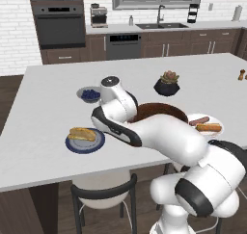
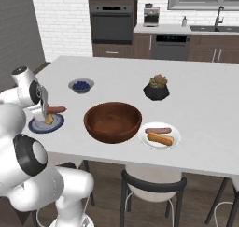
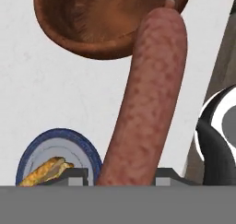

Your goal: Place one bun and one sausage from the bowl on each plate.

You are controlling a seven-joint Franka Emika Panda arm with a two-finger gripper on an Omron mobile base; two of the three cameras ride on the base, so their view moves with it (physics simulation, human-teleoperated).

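The sausage (image 3: 150, 103) loomed closest in the hand view, pinkish and mottled, rising from between the two dark tips of the gripper (image 2: 46, 113), which was clamped on it; in the right base view it stuck out sideways just above the blue plate (image 2: 57, 124). A bun (image 1: 82, 134) lay on that blue plate; the white plate (image 2: 173, 132) beside the wooden bowl (image 2: 112, 121) carried the other bun (image 2: 160, 138) and the other sausage (image 2: 158, 130), side by side.

All of it sat on a pale island counter (image 1: 53, 93); a small grey bowl of blueberries (image 1: 89, 94) and a black pot with a succulent (image 1: 167, 84) stood farther back. Behind were dark cabinets, a wall oven (image 1: 60, 23), a sink (image 1: 161, 25) under a window, white brick.

From the left base camera the arm hid most of the wooden bowl; the right one showed its bare inside.
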